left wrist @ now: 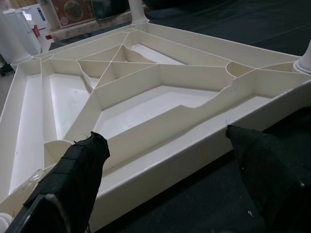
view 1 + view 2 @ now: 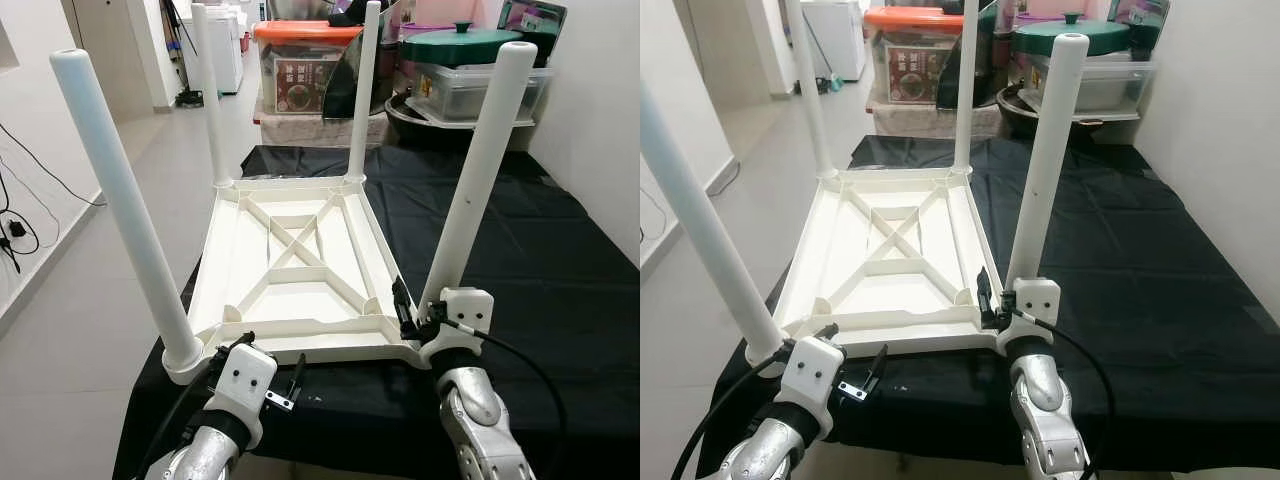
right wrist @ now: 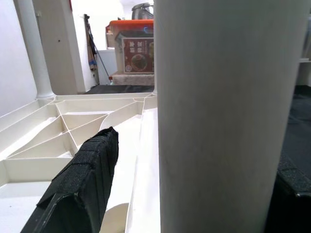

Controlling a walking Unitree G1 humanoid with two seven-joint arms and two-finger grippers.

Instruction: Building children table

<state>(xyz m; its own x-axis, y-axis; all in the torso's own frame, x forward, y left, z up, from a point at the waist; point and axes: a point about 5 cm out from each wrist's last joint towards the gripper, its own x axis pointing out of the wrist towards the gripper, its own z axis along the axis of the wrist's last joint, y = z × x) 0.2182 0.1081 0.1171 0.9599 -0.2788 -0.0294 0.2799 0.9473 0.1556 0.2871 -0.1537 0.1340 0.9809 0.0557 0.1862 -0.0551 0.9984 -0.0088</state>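
Note:
The white plastic children's table (image 2: pixel 290 270) lies upside down on a black cloth (image 2: pixel 540 260), with all four round legs pointing up. My left gripper (image 2: pixel 272 360) hovers open at the table's near rim (image 1: pixel 184 155), close to the near-left leg (image 2: pixel 120 210); the rim lies between its fingers (image 1: pixel 77 174). My right gripper (image 2: pixel 425 305) is at the base of the near-right leg (image 2: pixel 480 170). That leg (image 3: pixel 223 111) stands between its open fingers, with a gap showing beside one finger (image 3: pixel 82 189). The far legs (image 2: pixel 365 90) stand upright in their corner sockets.
The cloth-covered platform ends just before me and drops to the tiled floor (image 2: pixel 70 340) on my left. Storage boxes, one with an orange lid (image 2: pixel 300 60), and a green-lidded pot (image 2: pixel 465 45) crowd the back. Black cables (image 2: pixel 15 230) hang by the left wall.

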